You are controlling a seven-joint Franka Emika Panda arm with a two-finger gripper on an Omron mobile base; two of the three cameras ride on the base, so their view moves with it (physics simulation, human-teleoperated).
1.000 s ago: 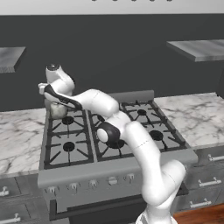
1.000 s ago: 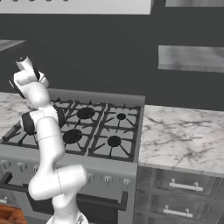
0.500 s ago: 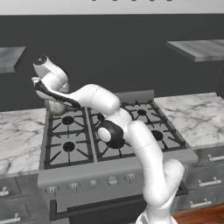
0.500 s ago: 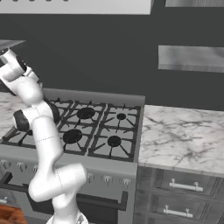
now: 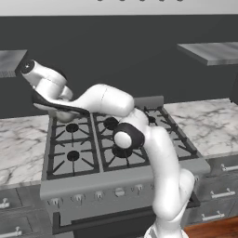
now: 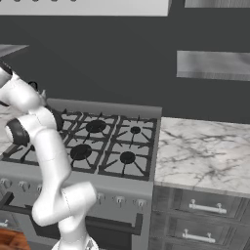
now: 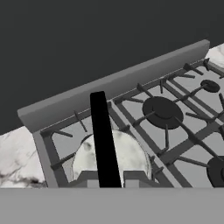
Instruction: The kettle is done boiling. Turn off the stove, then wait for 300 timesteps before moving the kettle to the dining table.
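Above the stove's (image 5: pixel 116 144) back-left burner you see the kettle (image 7: pixel 111 159), its silver body under the hand and its black handle (image 7: pixel 104 140) running up between the fingers. The gripper (image 5: pixel 56 106) is clenched on that handle. You may judge the kettle lifted just clear of the grate, though contact cannot be ruled out. Whether the burner is off cannot be told; carrying the kettle to the dining table is left. From the base at lower right, the arm bends at a raised elbow (image 5: pixel 125 137) and reaches leftward, wrist tilted over the kettle.
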